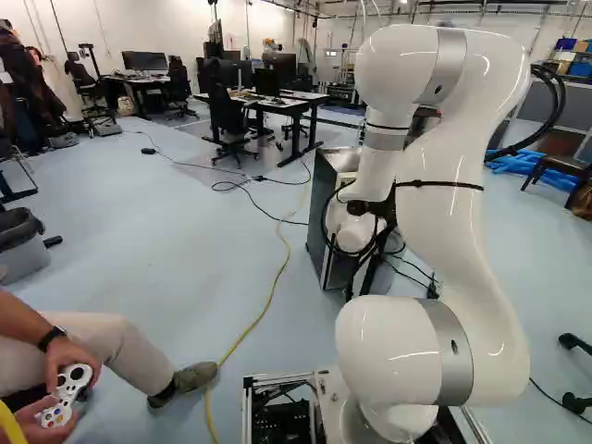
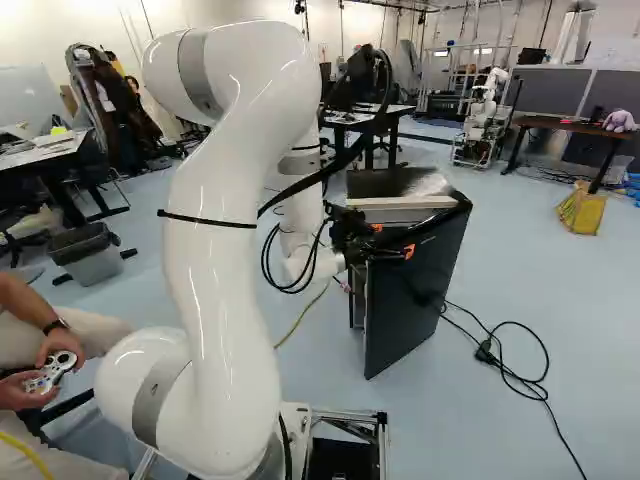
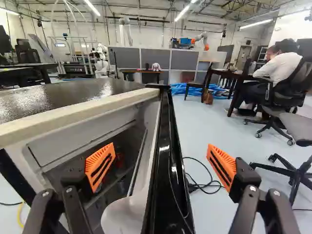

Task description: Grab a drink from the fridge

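Orange pads (image 3: 223,166) stood wide apart on my open end effector (image 3: 161,148), straddling the ajar fridge door (image 3: 171,187), so I judged swinging it wider came next, before reaching for what looked like a reddish drink (image 3: 120,158) inside.

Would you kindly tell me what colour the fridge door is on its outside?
The fridge door is black outside, seen best in the right base view.
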Controlling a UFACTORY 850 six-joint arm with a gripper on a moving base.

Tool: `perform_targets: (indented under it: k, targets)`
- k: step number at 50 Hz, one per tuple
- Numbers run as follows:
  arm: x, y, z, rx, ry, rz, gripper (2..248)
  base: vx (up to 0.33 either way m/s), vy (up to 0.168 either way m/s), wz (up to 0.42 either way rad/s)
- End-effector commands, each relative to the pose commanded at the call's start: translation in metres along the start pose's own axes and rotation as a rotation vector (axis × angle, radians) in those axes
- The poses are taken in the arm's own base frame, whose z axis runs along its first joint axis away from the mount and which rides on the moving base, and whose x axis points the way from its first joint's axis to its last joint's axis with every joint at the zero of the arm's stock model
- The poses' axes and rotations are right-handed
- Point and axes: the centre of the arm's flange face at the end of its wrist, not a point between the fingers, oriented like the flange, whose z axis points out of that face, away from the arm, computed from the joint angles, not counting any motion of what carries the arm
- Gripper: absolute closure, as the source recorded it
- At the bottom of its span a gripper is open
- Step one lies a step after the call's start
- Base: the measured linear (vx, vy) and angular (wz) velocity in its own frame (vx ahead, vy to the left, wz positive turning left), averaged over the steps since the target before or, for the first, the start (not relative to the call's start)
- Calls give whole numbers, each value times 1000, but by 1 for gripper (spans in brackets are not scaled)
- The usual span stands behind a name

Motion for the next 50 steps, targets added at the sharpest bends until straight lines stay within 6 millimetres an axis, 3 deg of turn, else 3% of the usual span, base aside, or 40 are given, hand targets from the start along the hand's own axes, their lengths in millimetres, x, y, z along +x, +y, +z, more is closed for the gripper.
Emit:
perform_targets:
  k: [50]
  targets:
    - [4, 81, -18, -145, -46, -17, 3, 0, 0, 0]
